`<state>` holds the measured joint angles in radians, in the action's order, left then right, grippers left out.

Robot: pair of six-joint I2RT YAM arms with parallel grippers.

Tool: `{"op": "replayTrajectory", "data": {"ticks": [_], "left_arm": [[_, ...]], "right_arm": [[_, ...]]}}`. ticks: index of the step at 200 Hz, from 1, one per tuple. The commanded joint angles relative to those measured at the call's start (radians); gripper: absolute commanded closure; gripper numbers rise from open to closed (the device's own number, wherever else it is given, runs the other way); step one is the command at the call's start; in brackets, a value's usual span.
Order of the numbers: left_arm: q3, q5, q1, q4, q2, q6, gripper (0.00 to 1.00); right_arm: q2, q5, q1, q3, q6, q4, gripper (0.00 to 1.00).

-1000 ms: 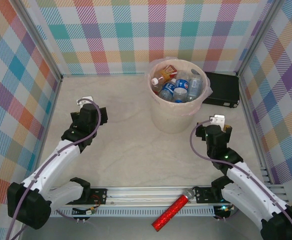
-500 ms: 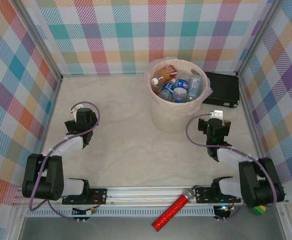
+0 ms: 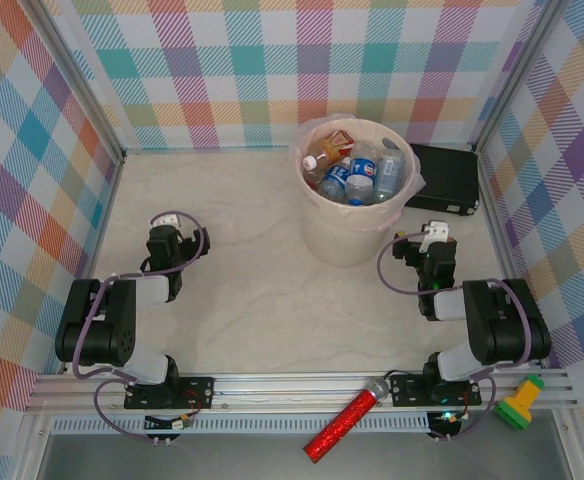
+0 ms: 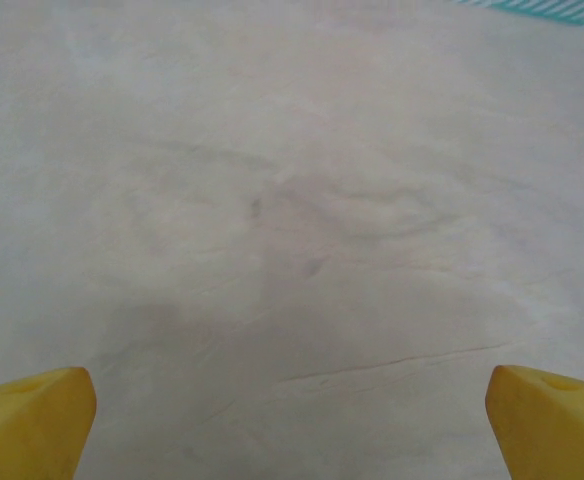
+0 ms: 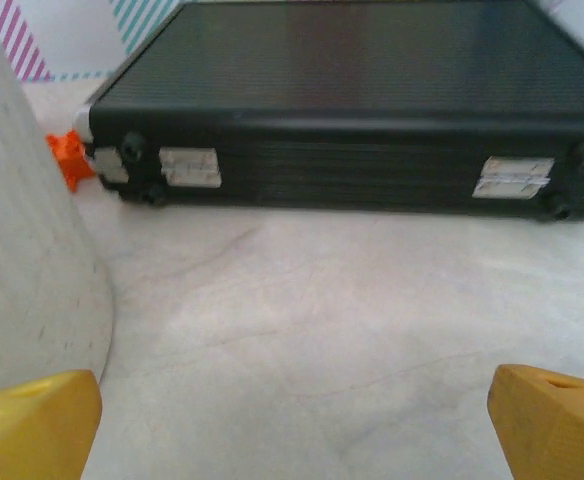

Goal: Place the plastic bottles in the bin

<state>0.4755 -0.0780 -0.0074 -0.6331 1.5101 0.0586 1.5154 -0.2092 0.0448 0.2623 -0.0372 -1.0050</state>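
plastic bottles (image 3: 357,172) heaped inside bin (image 3: 347,240), lower ones hidden by its wall | near rail: red glittery tube (image 3: 344,425), yellow flashlight-like item (image 3: 520,405) | left gripper (image 4: 292,425) jaws wide, empty, tips cut off at frame corners | right gripper (image 5: 292,425) same, beside bin | far: black case (image 5: 352,110), small orange bit (image 5: 67,158) against it, unclear what

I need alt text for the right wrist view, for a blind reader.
A flat black case with silver latches lies across the pale table, beside the round beige plastic bin at left. The right tool holds nothing, its yellow fingers wide apart.
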Motion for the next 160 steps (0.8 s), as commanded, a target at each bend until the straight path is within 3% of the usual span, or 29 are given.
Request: {"op": "replayTrajectory", "data": {"ticks": [1,13,36,46,57,86,160], "left_arm": [[-0.02,0.159,0.008,-0.126,0.035,-0.068,0.0],[-0.019,0.161,0.007,-0.122,0.033,-0.067,0.01],[-0.05,0.167,-0.002,-0.169,0.043,-0.089,0.0],[-0.09,0.157,-0.01,-0.312,0.089,-0.091,0.0],[-0.074,0.105,-0.011,-0.22,0.056,-0.073,0.0],[-0.06,0.052,-0.035,-0.217,0.069,-0.087,0.0],[-0.054,0.035,-0.048,-0.204,0.068,-0.095,0.0]], "right_arm": [[-0.008,0.051,-0.009,0.01,-0.011,-0.049,0.01],[0.015,0.055,-0.01,0.023,-0.004,-0.064,0.01],[0.014,0.045,-0.01,0.089,-0.008,0.064,0.01],[0.018,0.058,-0.01,0.139,-0.007,0.16,0.01],[0.017,0.098,-0.01,0.124,0.014,0.131,0.01],[0.019,0.097,-0.011,0.135,0.011,0.151,0.01],[0.019,0.097,-0.01,0.136,0.011,0.152,0.01]]}}
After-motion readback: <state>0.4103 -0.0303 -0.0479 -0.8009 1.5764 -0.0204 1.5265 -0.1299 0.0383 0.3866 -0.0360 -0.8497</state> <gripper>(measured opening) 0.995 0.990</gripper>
